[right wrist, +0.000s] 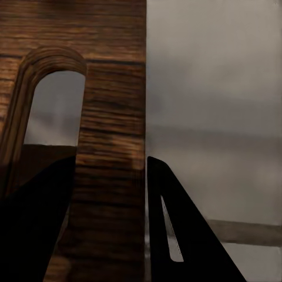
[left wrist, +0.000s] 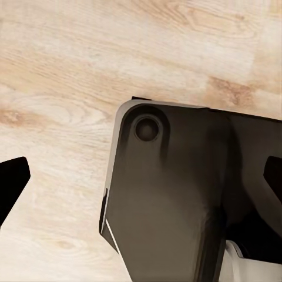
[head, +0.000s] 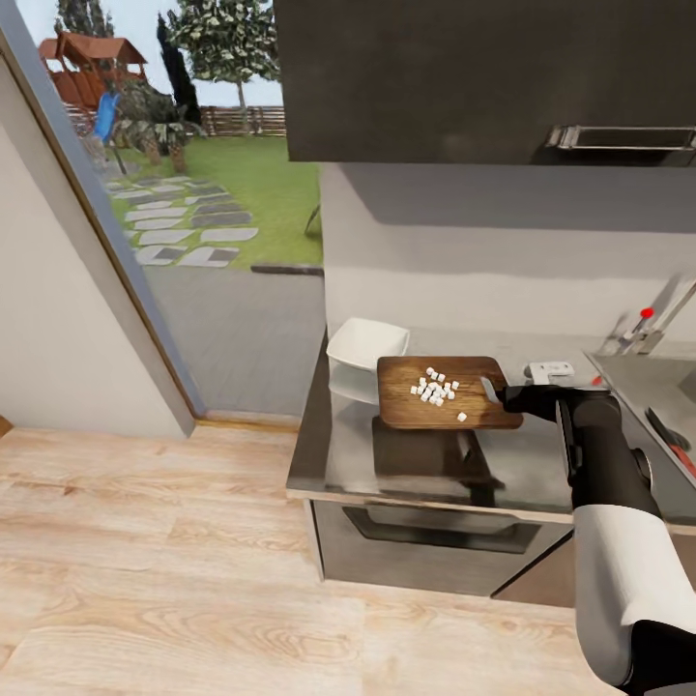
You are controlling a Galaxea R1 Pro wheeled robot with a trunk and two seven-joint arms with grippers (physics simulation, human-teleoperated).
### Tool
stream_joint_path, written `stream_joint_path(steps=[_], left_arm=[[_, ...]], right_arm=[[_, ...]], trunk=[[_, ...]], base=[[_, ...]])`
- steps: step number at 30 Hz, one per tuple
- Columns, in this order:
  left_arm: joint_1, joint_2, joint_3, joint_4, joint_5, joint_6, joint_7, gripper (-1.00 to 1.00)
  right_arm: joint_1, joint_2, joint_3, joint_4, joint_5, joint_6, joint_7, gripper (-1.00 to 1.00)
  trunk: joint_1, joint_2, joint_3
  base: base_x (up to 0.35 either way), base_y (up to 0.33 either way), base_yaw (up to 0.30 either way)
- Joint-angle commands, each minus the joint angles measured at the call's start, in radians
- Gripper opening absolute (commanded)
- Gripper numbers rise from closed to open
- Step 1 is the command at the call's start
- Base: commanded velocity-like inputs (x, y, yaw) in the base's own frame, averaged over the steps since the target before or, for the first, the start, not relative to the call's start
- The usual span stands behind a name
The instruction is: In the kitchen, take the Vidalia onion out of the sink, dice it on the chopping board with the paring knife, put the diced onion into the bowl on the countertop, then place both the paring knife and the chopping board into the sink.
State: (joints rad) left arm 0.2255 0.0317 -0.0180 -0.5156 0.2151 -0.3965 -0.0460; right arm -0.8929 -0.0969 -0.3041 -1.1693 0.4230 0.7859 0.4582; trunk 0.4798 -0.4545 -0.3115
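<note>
My right gripper (head: 495, 391) has its fingers pinching the right end of the dark-brown, grained chopping board (head: 440, 391), lifted above the counter (head: 522, 464) with white diced onion (head: 435, 386) on top, beside the white bowl (head: 367, 346). My left fingers are open and empty.

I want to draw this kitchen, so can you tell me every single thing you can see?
chopping board: one, dark brown, lifted above the countertop beside the bowl.
diced onion: many small white cubes, on the board.
bowl: one, white, on the countertop's left end.
countertop: one, glossy grey.
sink: one, grey, at right.
paring knife: one, red handle, in the sink.
faucet: one, chrome, red knob.
right gripper: black, clamped on the board's end.
left gripper: black fingertips over wooden floor.
</note>
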Motion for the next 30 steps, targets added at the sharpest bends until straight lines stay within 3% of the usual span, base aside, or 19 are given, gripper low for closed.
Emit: stream_joint_path(steps=[1,14,30], left_arm=[[0.001,0.000,-0.002,-0.001,0.010,-0.001,-0.005,1.00],[0.000,0.000,-0.002,-0.001,0.010,-0.001,-0.005,1.00],[0.000,0.000,-0.002,0.000,0.010,-0.001,-0.005,1.00]], right_arm=[[-0.001,0.000,-0.001,-0.001,0.010,0.003,0.010,-1.00],[-0.001,0.000,-0.001,-0.001,0.010,0.003,0.010,-1.00],[-0.001,0.000,-0.001,-0.001,0.010,0.003,0.009,-1.00]], trunk=[[0.001,-0.002,-0.001],[0.001,-0.002,-0.001],[0.001,-0.002,-0.001]], base=[[0.179,0.000,0.000],[0.164,0.016,0.000],[0.277,0.118,0.000]])
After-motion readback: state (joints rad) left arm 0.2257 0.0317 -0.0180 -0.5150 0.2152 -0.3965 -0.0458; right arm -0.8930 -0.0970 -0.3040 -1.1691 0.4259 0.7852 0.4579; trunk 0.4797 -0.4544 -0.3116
